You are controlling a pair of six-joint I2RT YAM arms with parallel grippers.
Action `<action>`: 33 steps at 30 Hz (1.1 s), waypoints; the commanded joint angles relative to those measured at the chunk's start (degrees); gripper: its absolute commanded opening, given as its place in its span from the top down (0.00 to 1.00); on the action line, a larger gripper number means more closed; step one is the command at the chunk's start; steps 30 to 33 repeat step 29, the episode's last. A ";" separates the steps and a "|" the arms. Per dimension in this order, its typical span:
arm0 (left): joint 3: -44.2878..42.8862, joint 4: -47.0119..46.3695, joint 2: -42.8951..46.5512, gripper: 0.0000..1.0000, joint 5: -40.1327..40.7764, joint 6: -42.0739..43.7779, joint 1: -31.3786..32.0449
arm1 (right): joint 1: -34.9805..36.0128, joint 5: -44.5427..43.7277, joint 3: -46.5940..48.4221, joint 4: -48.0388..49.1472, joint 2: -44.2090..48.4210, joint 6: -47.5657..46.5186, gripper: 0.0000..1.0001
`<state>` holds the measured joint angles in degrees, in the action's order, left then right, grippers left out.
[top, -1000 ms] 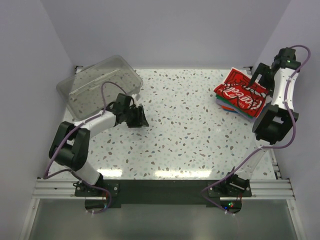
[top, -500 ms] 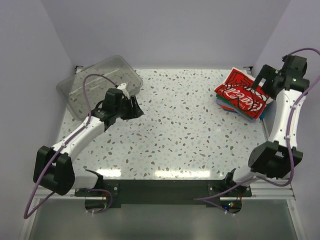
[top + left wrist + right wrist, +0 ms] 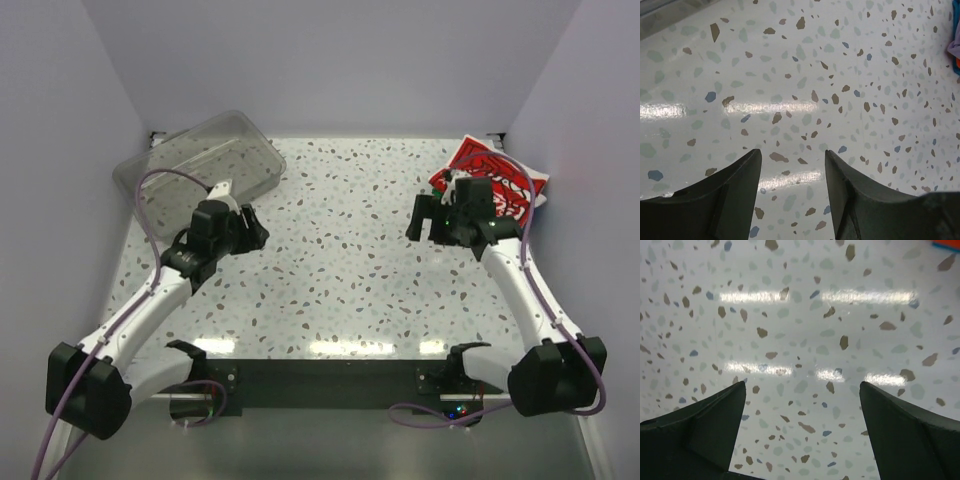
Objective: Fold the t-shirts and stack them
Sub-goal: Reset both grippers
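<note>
The t-shirts [image 3: 497,172] lie stacked at the back right of the table, with a red-and-white script print on top; my right arm covers their near part. A lavender, blue and orange edge of the stack [image 3: 955,49] shows at the right border of the left wrist view. My right gripper [image 3: 418,222] [image 3: 802,383] hangs just left of the stack over bare table, open wide and holding nothing. My left gripper [image 3: 254,230] [image 3: 792,151] is at the left middle of the table, open, with only the speckled tabletop between its fingers.
A clear plastic tub [image 3: 198,162] sits at the back left, just behind my left gripper. The speckled tabletop [image 3: 340,260] lies between the two grippers. Purple walls close in both sides and the back.
My right gripper has swung from the far right side of the stack to its left front, over bare table. My left arm has risen and drawn back a little and its jaws have widened slightly.
</note>
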<state>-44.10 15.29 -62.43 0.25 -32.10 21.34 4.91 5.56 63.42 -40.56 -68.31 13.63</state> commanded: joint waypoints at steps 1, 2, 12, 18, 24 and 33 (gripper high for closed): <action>2.52 -3.34 4.33 0.41 3.26 -0.43 -0.07 | 4.49 -1.69 -9.06 8.46 3.27 3.85 0.01; 2.87 -3.07 5.03 0.40 3.53 -0.07 -0.07 | 5.45 -2.13 -10.75 9.35 3.97 4.30 0.01; 7.00 -2.80 10.40 0.33 5.38 0.54 -0.07 | 8.54 -5.47 -22.37 16.47 9.69 2.64 0.01; 12.01 -6.67 13.65 0.31 4.49 -1.03 -0.07 | 8.63 -5.39 -23.69 17.53 9.95 1.93 0.01; 13.77 -7.03 14.80 0.28 4.93 -1.04 -0.07 | 8.63 -6.97 -25.71 18.32 11.45 1.84 0.01; 13.77 -6.50 15.93 0.25 6.25 0.28 -0.07 | 8.63 -7.76 -26.15 18.58 13.47 1.75 0.01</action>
